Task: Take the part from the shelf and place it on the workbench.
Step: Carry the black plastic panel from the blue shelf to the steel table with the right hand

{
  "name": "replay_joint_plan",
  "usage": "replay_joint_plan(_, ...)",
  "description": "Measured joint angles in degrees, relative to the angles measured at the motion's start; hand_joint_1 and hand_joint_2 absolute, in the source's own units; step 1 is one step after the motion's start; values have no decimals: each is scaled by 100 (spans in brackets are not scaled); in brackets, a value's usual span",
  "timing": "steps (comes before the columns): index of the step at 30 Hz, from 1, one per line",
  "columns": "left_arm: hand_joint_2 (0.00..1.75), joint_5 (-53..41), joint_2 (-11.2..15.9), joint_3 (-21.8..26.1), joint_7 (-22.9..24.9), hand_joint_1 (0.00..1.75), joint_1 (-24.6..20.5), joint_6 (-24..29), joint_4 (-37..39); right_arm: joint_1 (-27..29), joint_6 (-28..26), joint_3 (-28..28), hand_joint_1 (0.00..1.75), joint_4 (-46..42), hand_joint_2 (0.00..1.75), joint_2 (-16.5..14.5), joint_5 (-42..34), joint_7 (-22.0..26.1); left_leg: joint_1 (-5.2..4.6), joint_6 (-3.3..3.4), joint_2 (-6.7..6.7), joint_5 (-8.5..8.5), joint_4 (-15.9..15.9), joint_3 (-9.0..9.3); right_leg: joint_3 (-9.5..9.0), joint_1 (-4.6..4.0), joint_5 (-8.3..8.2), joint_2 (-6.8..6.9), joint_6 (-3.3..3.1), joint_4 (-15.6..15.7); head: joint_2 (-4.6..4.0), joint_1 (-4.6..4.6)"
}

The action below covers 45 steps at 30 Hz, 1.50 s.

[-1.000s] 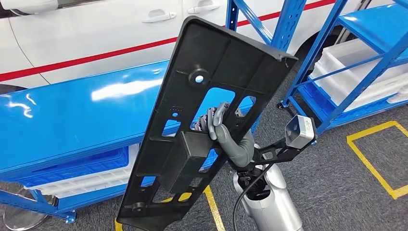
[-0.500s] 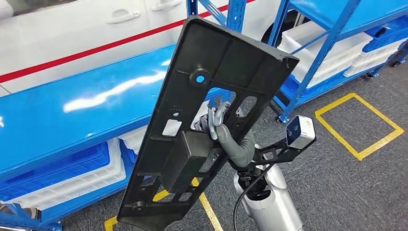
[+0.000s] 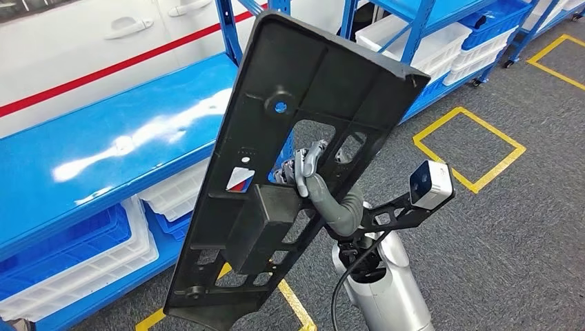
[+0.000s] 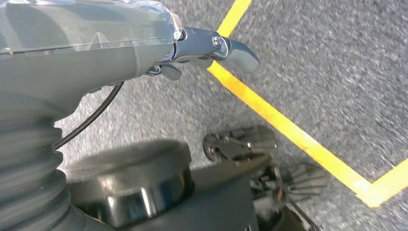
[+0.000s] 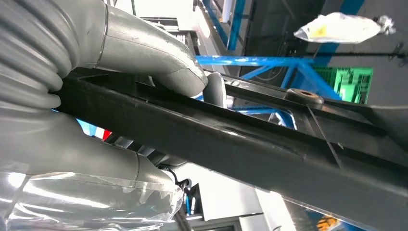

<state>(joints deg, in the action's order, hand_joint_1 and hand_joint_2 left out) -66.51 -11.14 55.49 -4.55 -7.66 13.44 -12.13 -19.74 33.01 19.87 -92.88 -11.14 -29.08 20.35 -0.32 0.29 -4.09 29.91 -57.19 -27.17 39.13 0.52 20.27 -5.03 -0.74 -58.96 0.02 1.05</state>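
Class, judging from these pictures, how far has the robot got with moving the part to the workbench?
Done: the long black plastic panel is off the shelf. In hand: the right hand grips it through a cut-out, tilted upright above the grey carpet. Left: setting it on the workbench.

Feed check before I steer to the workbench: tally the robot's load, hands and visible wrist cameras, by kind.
Black part: 1
Hands: 2, the right hand gripping the part, the left hand holding nothing
Wrist camera: 1
Total: 4
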Motion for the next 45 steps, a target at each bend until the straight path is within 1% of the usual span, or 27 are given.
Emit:
replay_joint_plan(2,175,-14,1,1,16,0,7,-1,0,-6,-19,-13,175,-4,175,-4,1,7,10,52,126,-116,75,-26,31,-3,-25,-19,67,10,-1,-3)
replay_joint_plan(3,175,-22,1,1,24,0,7,-3,0,-9,-30,-25,175,-8,175,-3,2,9,23,91,204,-187,114,-54,85,-15,93,62,85,-88,-1,-11)
replay_joint_plan(6,175,-34,3,1,32,0,29,-7,0,-10,-46,-48,175,-28,175,-3,7,14,14,151,452,-361,154,-226,391,-6,857,385,132,-1013,-1,-32)
replay_joint_plan(7,175,-33,4,1,32,0,41,-7,0,-4,-51,-54,175,-32,175,-3,7,14,10,146,538,-406,146,-299,464,10,1001,423,154,-1350,-1,-32)
replay_joint_plan(8,175,-33,5,1,29,0,48,-9,0,1,-56,-63,175,-32,175,-3,7,14,10,136,622,-447,133,-377,465,29,1001,445,174,-1553,-1,-33)
replay_joint_plan(9,175,-34,5,1,27,0,48,-11,0,3,-58,-73,175,-33,175,-3,7,13,12,124,701,-484,112,-455,377,48,891,466,193,-1576,-1,-33)
replay_joint_plan(11,175,-45,5,-1,24,0,37,-19,0,3,-60,-88,175,-41,175,-3,7,13,19,90,830,-531,45,-593,-99,73,646,601,217,-1046,-1,-34)
replay_joint_plan(13,175,-52,7,-2,23,0,29,-24,0,-4,-58,-92,175,-58,175,-10,9,10,11,39,929,-557,-35,-680,-619,30,701,796,182,-309,-1,-37)
replay_joint_plan(15,175,-54,8,-2,22,0,16,-29,0,-10,-57,-100,175,-73,175,-19,10,12,7,-28,1022,-589,-73,-710,-784,-32,806,834,93,3,-2,-42)
replay_joint_plan(17,175,-54,8,-3,22,0,-4,-33,0,-10,-57,-110,175,-78,175,-22,9,14,27,-99,1061,-589,-98,-728,-738,-36,745,748,-13,41,-2,-44)
replay_joint_plan(18,175,-55,8,-4,22,0,-11,-35,0,-12,-56,-113,175,-78,175,-24,9,14,43,-130,987,-500,-174,-763,-708,-31,699,705,-64,58,-2,-43)
replay_joint_plan(20,175,-52,9,-3,22,0,-2,-37,0,-16,-55,-115,175,-78,175,-38,9,15,69,-171,700,-71,-653,-931,-626,-19,599,617,-149,77,-2,-40)
replay_joint_plan(22,175,-47,10,-2,26,0,29,-37,0,-16,-49,-117,175,-72,175,-50,9,18,75,-184,505,381,-1403,-1147,-505,-39,507,499,-187,66,-2,-38)
replay_joint_plan(23,175,-45,10,-2,27,0,41,-37,0,-16,-45,-119,175,-66,175,-51,9,20,76,-183,474,461,-1640,-1187,-442,-50,464,433,-189,55,-1,-38)
replay_joint_plan(24,175,-44,10,-2,28,0,47,-39,0,-16,-41,-120,175,-61,175,-51,9,21,75,-175,461,428,-1685,-1139,-377,-60,422,365,-184,40,-1,-37)
replay_joint_plan(25,175,-44,11,-2,28,0,47,-44,0,-16,-39,-121,175,-56,175,-51,9,22,76,-160,450,295,-1493,-981,-314,-65,383,299,-175,24,-1,-37)
replay_joint_plan(27,175,-44,16,-2,33,0,36,-78,0,-21,-32,-128,175,-54,175,-54,8,24,75,-106,305,29,-732,-479,-203,-70,312,175,-142,-8,-1,-38)
replay_joint_plan(28,175,-46,20,-2,37,0,31,-105,0,-25,-28,-132,175,-55,175,-57,8,26,75,-82,207,-26,-373,-264,-160,-69,274,124,-118,-19,-1,-39)
replay_joint_plan(30,175,-51,26,-2,45,0,29,-162,0,-31,-20,-144,175,-57,175,-64,10,41,55,-48,90,-18,-34,-83,-109,-54,191,36,-50,-16,-1,-41)
replay_joint_plan(32,175,-62,27,-3,48,0,30,-204,0,-20,-12,-164,175,-58,175,-66,26,67,52,-8,186,-80,24,-100,-82,-43,127,-20,21,-3,-1,-42)
replay_joint_plan(33,175,-69,27,-5,47,0,27,-218,0,-12,-5,-176,175,-59,175,-65,38,85,60,24,246,-122,55,-109,-46,-50,174,41,50,-58,-1,-48)
replay_joint_plan(35,175,-82,28,-9,45,0,23,-240,0,1,10,-191,175,-61,175,-61,61,114,72,98,386,-204,106,-147,141,-53,500,265,101,-497,-1,-70)
replay_joint_plan(37,175,-89,33,-10,44,0,38,-248,0,15,20,-193,175,-60,175,-60,72,127,51,134,521,-248,104,-210,415,-26,907,410,152,-1221,-2,-84)
replay_joint_plan(39,175,-91,39,-10,44,0,52,-252,0,36,21,-201,175,-58,175,-59,81,127,43,129,663,-270,80,-272,458,10,999,452,186,-1520,-2,-83)
replay_joint_plan(40,175,-93,41,-10,44,0,51,-256,0,43,22,-207,175,-58,175,-58,85,128,44,123,729,-275,60,-298,315,21,905,481,195,-1357,-2,-84)
replay_joint_plan(43,175,-98,41,-11,44,0,41,-266,0,41,26,-225,175,-60,175,-59,100,128,28,78,884,-260,-2,-339,-364,-10,591,747,152,-302,-2,-83)
replay_joint_plan(45,175,-103,41,-13,43,0,38,-276,0,40,29,-234,175,-62,175,-61,130,135,6,19,972,-254,-25,-354,-495,-65,585,837,78,-11,-2,-80)
